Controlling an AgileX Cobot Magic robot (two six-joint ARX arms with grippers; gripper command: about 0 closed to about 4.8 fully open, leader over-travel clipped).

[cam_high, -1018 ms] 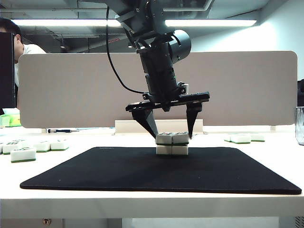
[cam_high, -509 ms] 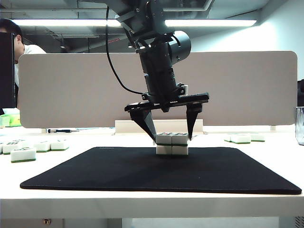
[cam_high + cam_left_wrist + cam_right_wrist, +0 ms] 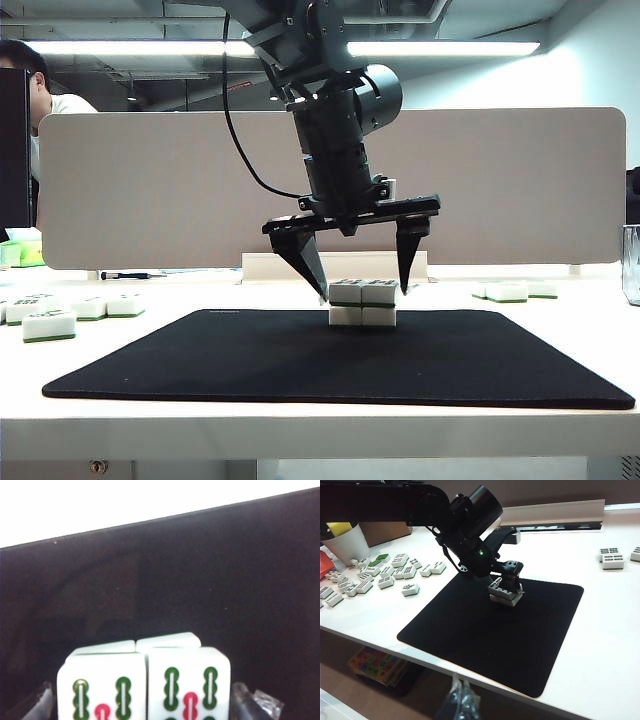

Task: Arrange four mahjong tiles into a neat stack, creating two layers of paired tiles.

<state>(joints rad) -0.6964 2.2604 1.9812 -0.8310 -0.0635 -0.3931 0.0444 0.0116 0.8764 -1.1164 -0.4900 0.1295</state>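
The pale tabletop [image 3: 560, 300] carries a large black rectangular fabric mat [image 3: 200, 370], and near the mat's middle, toward its far edge, stand the 4 small white mahjong tiles with thin green backing [image 3: 363, 304], already built into 2 layers of 2. In the exterior view the upper pair sits squarely on the lower pair, their side edges close to flush. The left wrist view shows the top 2 faces side by side, touching, each printed with green bars and a red mark.

Directly above the stack hangs the left gripper [image 3: 362, 290], a black 2-finger tool on the dark left arm [image 3: 340, 120], which reaches in from the upper part of the exterior view. Its jaws stand spread wide, 1 fingertip [image 3: 321, 291] just outside the left end of the upper pair and the other just outside the right end, both apart from the tiles as far as the exterior view shows (the gaps are narrow, so a light touch cannot be ruled out). Nothing is held.

The relation that matters: the stack lies straight below and between the fingertips, with the pair's long axis running across from finger to finger. A straight lift looks the safe way clear; any sideways drift would risk nudging the upper pair.

The right gripper [image 3: 461, 700] is only a blurred sliver at the near table edge, well away from the mat's centre; it is closed on nothing. Loose white-and-green spare tiles [image 3: 385, 575] lie scattered off the mat.
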